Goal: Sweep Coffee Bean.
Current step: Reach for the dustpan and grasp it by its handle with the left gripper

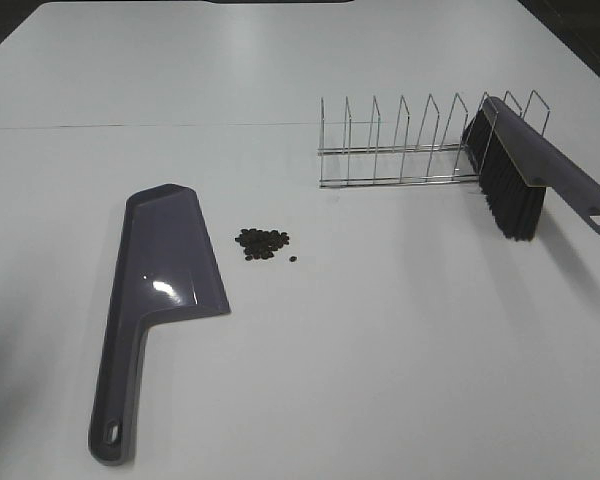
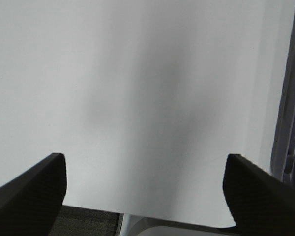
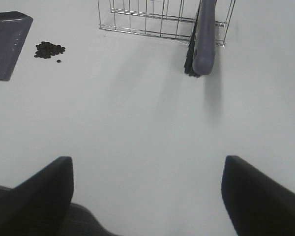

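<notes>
The left pincer [image 2: 145, 164] and right pincer [image 3: 147, 164] gape wide, empty. The beans [image 1: 263, 243] lie on the bench [image 1: 380, 350] just beside the dustpan [image 1: 165, 300]. Lifting the brush [image 1: 525, 175] could drag the rack [image 1: 400, 150]; a hard stroke could scatter beans.

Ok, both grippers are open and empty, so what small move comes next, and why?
Probably move the left gripper toward the handle of the dustpan. The dustpan lies on that arm's side, nothing is held yet, and the coffee bean pile lies unswept beside the dustpan.
</notes>
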`<state>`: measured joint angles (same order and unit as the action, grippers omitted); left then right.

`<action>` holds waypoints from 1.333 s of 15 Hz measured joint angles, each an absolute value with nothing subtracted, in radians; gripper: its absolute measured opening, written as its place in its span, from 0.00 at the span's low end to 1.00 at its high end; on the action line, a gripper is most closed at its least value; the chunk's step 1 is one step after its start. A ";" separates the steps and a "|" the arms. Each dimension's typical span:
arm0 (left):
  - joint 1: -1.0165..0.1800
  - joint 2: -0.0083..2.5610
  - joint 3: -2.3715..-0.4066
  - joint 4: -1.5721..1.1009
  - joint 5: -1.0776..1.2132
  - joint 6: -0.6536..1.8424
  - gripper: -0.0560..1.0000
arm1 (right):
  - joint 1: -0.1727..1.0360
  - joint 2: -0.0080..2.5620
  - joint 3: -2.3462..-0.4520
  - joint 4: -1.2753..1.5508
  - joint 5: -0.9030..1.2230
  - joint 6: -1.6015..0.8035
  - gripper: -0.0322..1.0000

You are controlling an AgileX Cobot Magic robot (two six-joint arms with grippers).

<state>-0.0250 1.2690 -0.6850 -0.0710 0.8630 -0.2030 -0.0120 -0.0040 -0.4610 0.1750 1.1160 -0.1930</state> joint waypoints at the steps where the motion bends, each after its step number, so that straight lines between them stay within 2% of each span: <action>1: -0.025 1.296 -0.697 -0.073 0.856 -0.203 0.80 | -0.012 -0.004 -0.461 0.175 1.116 -0.193 0.73; 4: -0.039 1.449 -0.791 -0.098 0.844 -0.202 0.80 | -0.012 -0.004 -0.461 0.175 1.116 -0.193 0.73; 7: -0.194 1.649 -0.940 -0.104 0.827 -0.246 0.80 | -0.012 -0.004 -0.461 0.175 1.116 -0.193 0.73; 14: -0.441 1.856 -1.034 -0.110 0.789 -0.421 0.80 | -0.012 -0.004 -0.461 0.175 1.116 -0.193 0.73; 20: -0.490 1.936 -1.035 -0.126 0.720 -0.460 0.79 | -0.012 -0.004 -0.461 0.175 1.116 -0.193 0.73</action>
